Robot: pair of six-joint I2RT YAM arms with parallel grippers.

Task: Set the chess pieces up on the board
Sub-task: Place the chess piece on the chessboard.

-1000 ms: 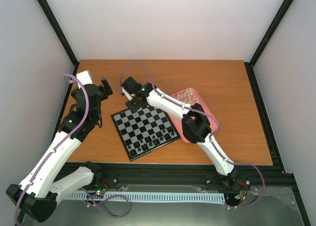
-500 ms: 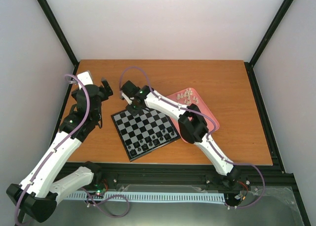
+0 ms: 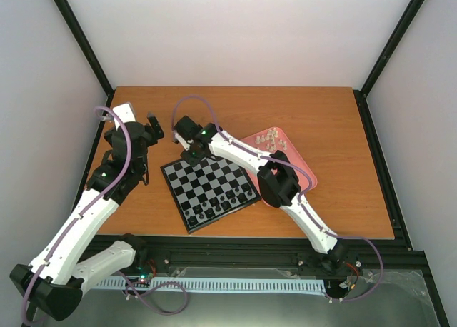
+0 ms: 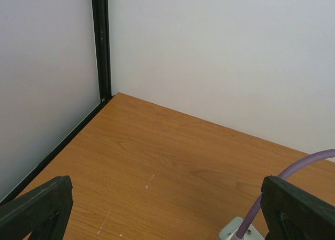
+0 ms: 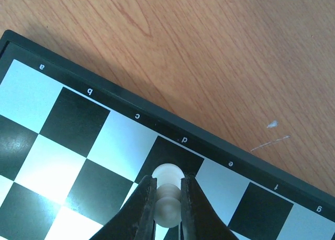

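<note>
Closest to my bases, the dark pieces (image 3: 221, 202) stand in the two near rows of the board (image 3: 202, 178). The board lies flat on the table (image 3: 335, 198), turned a bit crooked, so one corner points back at me.

At the far edge of the board is my right claw (image 5: 168, 192). It is almost closed. Its two fingers (image 5: 146, 208) pinch one white piece (image 5: 167, 173) from both sides. The long way of the piece runs the same way as my fingers, down toward the board. Its flat round end pokes out past my fingertips and points at the board. Its other end is blurry between my fingers. The piece is over the dark square in the edge row, right by the letter d on the black frame. I cannot tell if it touches the square.

A bit farther, on my right side, is the pink tray (image 3: 289, 143). The other white pieces (image 3: 270, 136) sit in a little bunch at its far end. They are too small for me to tell which way they point.

Farthest is my left claw (image 4: 167, 219). It is off the board to the left, above bare table near the far left corner. Its fingers are wide apart and hold nothing.
</note>
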